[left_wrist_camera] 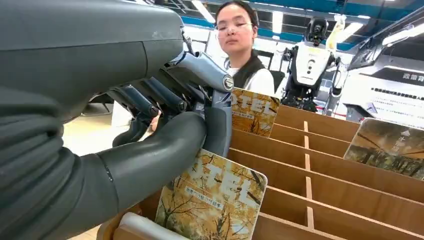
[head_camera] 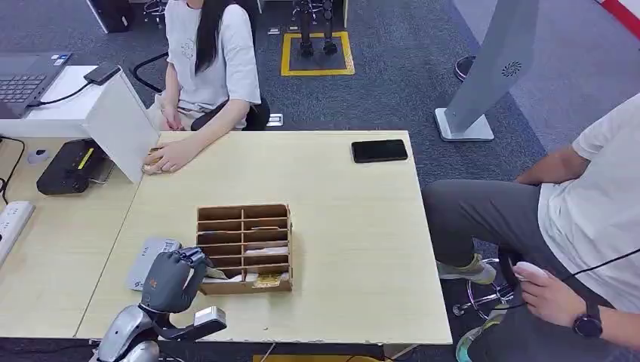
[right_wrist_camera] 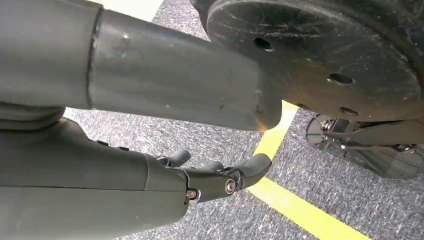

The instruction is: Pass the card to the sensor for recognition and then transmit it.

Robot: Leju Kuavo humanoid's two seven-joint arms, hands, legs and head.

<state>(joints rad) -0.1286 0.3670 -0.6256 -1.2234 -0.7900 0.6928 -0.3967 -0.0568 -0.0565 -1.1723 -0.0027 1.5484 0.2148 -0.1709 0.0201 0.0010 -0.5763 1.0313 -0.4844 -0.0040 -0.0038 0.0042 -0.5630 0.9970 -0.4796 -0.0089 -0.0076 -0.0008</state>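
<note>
Left wrist view: left hand [left_wrist_camera: 165,115] on a hotel card [left_wrist_camera: 215,200].
Thumb and fingers pinch the card, standing in the wooden organizer [head_camera: 244,247]; right hand [right_wrist_camera: 220,177] hangs empty, fingers loosely apart.

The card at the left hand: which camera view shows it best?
The left wrist view: the card fills the foreground, print legible, under the left hand. The head view gives a sliver beside the rack. The right wrist view faces the floor.

Two people [head_camera: 204,53], one rack [head_camera: 244,247], one phone [head_camera: 379,151].
</note>
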